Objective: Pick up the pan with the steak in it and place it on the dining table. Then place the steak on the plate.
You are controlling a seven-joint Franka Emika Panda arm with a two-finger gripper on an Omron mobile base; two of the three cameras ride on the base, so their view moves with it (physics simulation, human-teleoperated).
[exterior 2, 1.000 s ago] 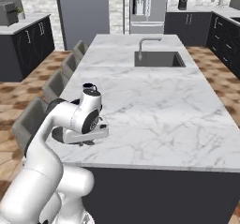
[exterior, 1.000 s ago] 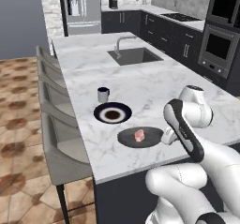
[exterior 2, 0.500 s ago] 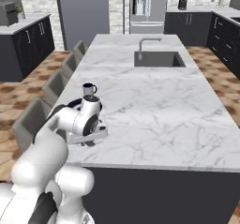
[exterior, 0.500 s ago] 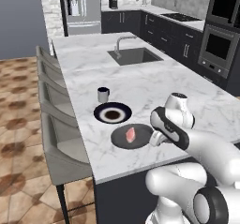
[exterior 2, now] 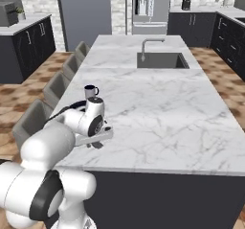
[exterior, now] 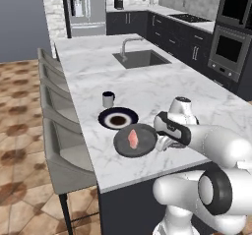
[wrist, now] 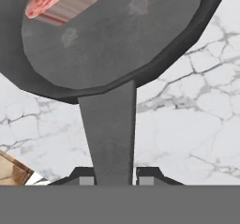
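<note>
The dark round pan (exterior: 145,134) is held tilted above the dining table (exterior: 162,89) near its front edge, just right of the black-rimmed plate (exterior: 118,119). The pinkish steak (exterior: 133,139) rests inside the pan. My gripper (exterior: 160,143) is at the pan's right side, shut on the long handle. In the hand view the handle (wrist: 110,134) runs straight down between my fingertips (wrist: 86,180), which press on both its sides. The pan (wrist: 122,40) and one end of the steak (wrist: 61,0) are at the top of that view.
A small light grey mug (exterior: 108,99) stands just behind the plate. Farther back the table holds the inset sink (exterior: 141,58) with its faucet. Grey stools (exterior: 59,131) line the table's left side. The table's front edge is close below the pan.
The pan with the steak has shifted left, ending close beside the plate. My hand has swung down and around to sit low behind the handle.
</note>
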